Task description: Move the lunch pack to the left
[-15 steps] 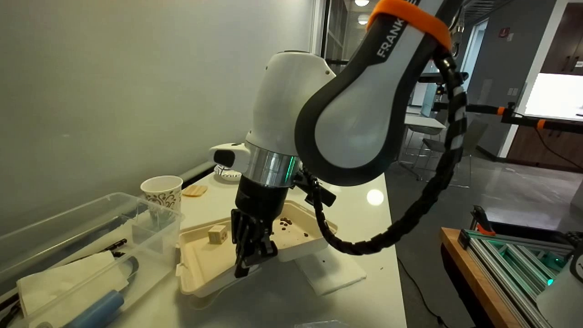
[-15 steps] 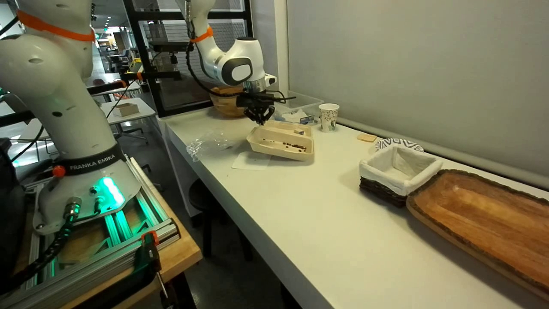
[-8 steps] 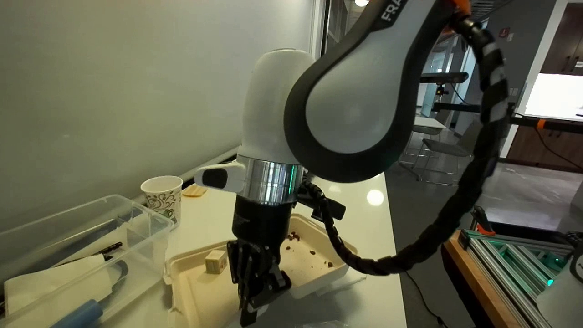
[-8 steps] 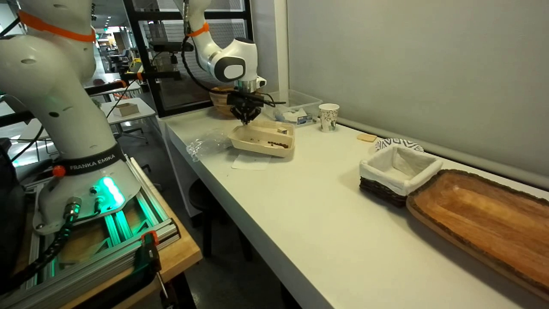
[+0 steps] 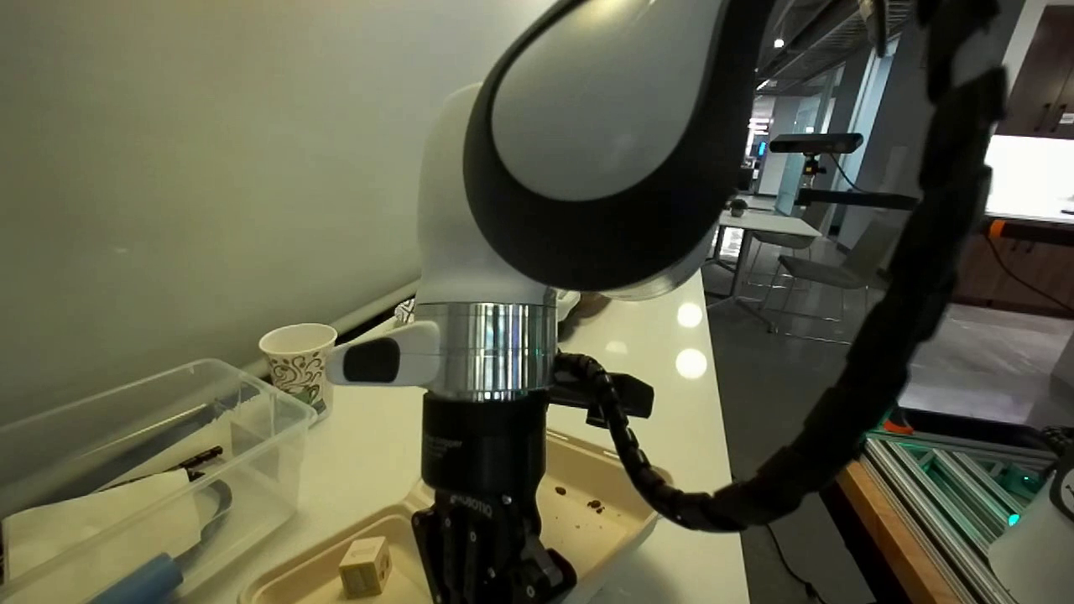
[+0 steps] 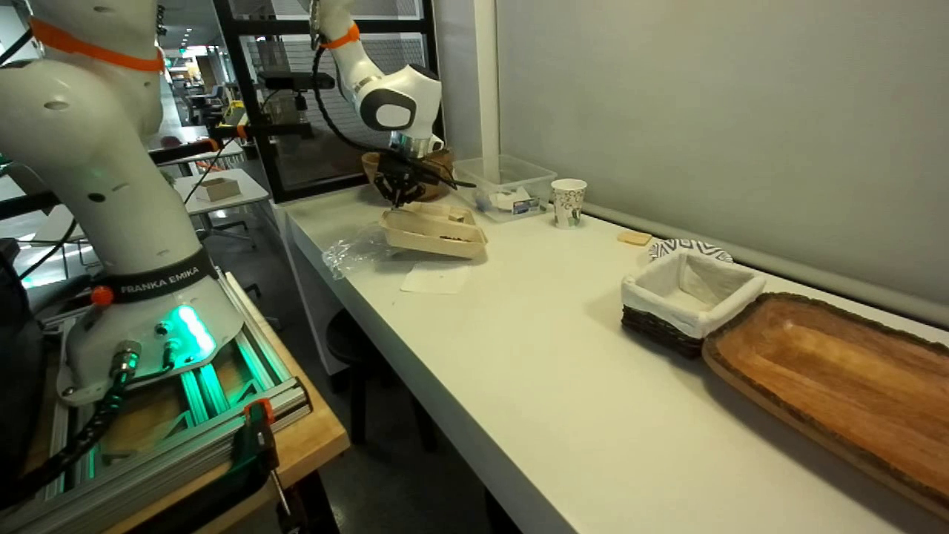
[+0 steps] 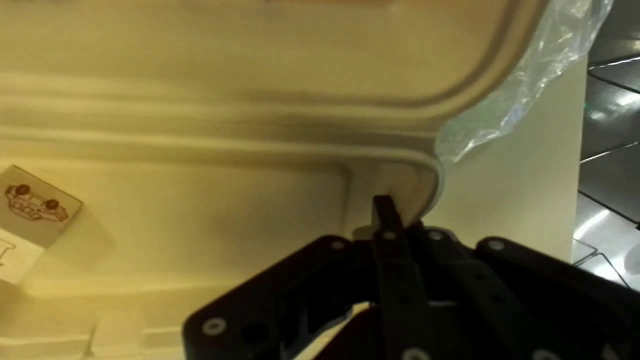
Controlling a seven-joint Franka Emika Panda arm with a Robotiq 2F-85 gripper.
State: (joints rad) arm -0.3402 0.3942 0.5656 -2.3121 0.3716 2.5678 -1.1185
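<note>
"Where did each view look from?"

"In an exterior view, we looked lengthwise along the table (image 5: 684, 436), wall (image 5: 210, 168) at left, the arm (image 5: 587, 168) crowding close."

"And facing back?"

"In an exterior view, we stood farther from that arm, looking roughly the opposite way, wall at right, the robot's base (image 6: 148, 311) near."

"The wrist view?"

"It peered down past the gripper (image 7: 403, 216), very near, into the lunch pack (image 7: 225, 215)."

"What was shared?"

"The lunch pack, paper cup (image 6: 569, 202) and clear bin (image 5: 268, 486) showed in both exterior views."
</note>
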